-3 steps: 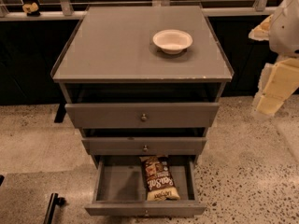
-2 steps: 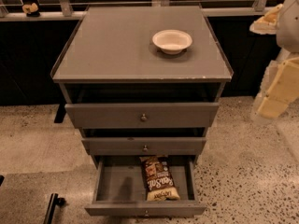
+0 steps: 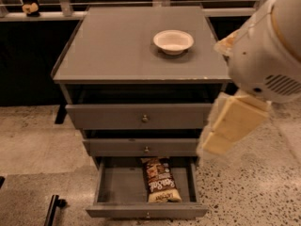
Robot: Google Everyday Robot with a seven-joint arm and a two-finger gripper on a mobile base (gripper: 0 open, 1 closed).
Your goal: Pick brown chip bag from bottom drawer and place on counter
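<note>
The brown chip bag (image 3: 160, 182) lies flat in the open bottom drawer (image 3: 146, 212), right of its middle, tan end toward the front panel. The counter (image 3: 117, 46) is the grey cabinet top above. My arm's white body and cream segments fill the right side. My gripper (image 3: 214, 142) hangs at the arm's lower end, beside the right edge of the middle drawer. It is above and to the right of the bag and apart from it.
A white bowl (image 3: 173, 41) stands on the counter at the back right. Two shut drawers with small round knobs (image 3: 145, 118) sit above the open one. A dark handle-like object (image 3: 51, 208) lies on the speckled floor at the lower left.
My arm has swung left from the right edge of the view, toward the cabinet's right side. The bag, drawer and bowl have not moved.
</note>
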